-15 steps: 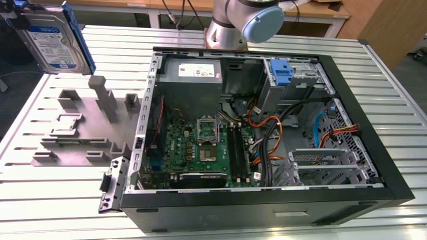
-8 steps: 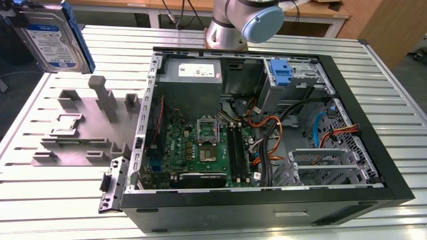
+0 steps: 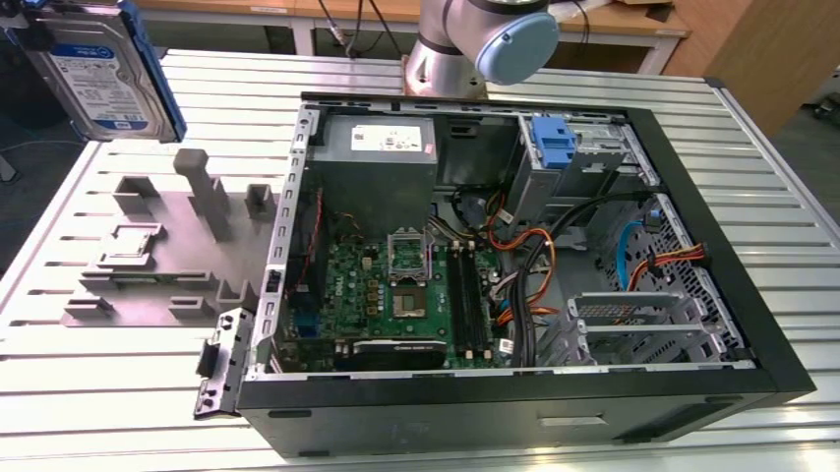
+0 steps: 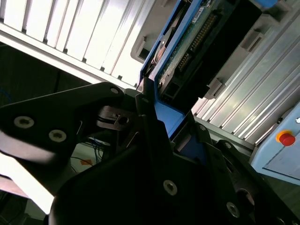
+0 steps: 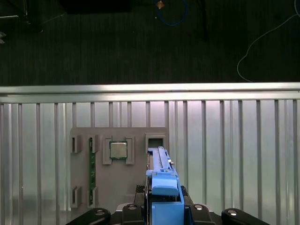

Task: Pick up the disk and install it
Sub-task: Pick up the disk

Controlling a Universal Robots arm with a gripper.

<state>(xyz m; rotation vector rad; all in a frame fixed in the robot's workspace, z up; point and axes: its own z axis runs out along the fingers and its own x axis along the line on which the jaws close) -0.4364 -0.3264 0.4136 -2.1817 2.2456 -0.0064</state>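
The disk (image 3: 98, 69), silver with a blue-and-white label and blue rails, hangs upright in the air above the table's far corner at the exterior view's left, over the grey fixture plate (image 3: 171, 256). In the second wrist view my gripper (image 4: 159, 117) is shut on the disk (image 4: 187, 42), gripping its blue rail, with the green circuit-board side showing. The first wrist view looks down on the disk (image 5: 159, 180) edge-on, held between the black fingers (image 5: 197, 208) above the fixture plate (image 5: 119, 187).
An open computer case (image 3: 735, 324) lies on the slatted table, with a blue caddy (image 3: 558, 147) in its drive bay and a grey power supply (image 3: 388, 138). The fixture plate carries a processor chip (image 5: 118, 150) and a green memory stick (image 5: 92, 168). The arm's base (image 3: 486, 44) stands behind the case.
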